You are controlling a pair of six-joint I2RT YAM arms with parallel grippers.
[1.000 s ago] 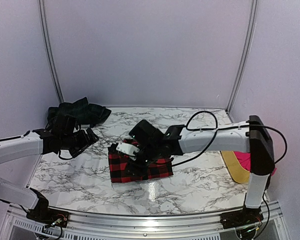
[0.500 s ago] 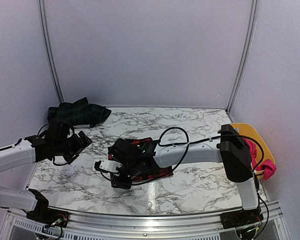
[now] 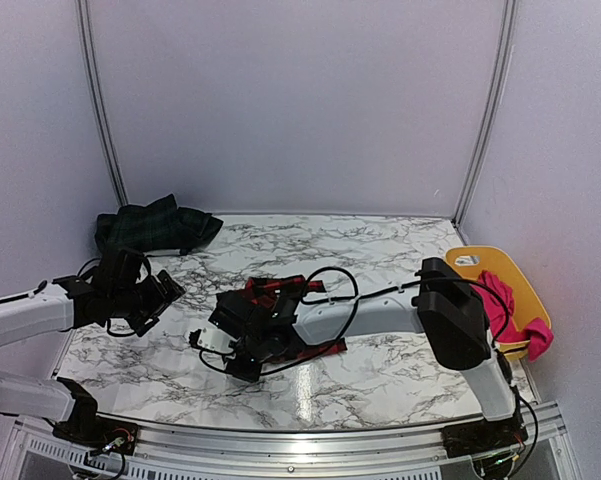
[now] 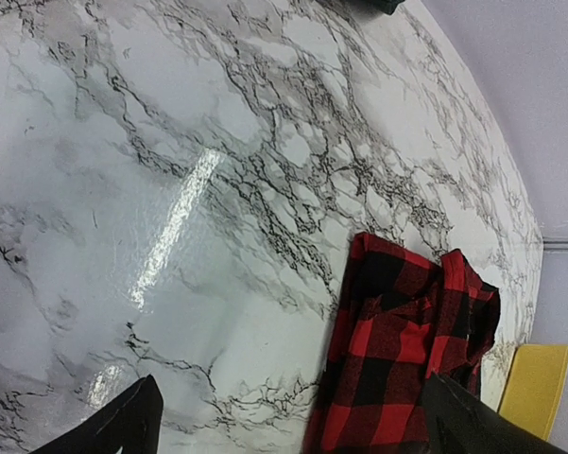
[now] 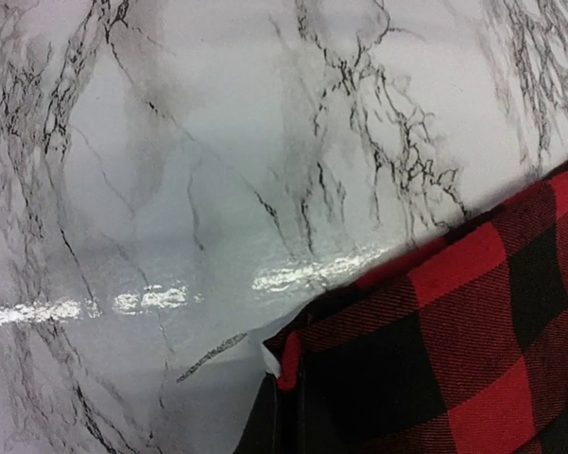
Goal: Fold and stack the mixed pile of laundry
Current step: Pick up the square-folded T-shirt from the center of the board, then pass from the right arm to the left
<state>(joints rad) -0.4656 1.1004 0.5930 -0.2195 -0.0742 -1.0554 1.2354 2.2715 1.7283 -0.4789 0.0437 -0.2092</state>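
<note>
The red-and-black checked garment is lying loosely folded near the middle of the marble table. We are pinching its near-left corner in the right gripper, jaws closed on only a sliver of cloth. The left gripper is hovering spread wide, well to the left, holding nothing. We are judging that grip thin: a quick pull could slip the corner free or drag the whole piece askew. The dark plaid garment is lying at the far-left corner, and the pink one is hanging from the yellow tub.
</note>
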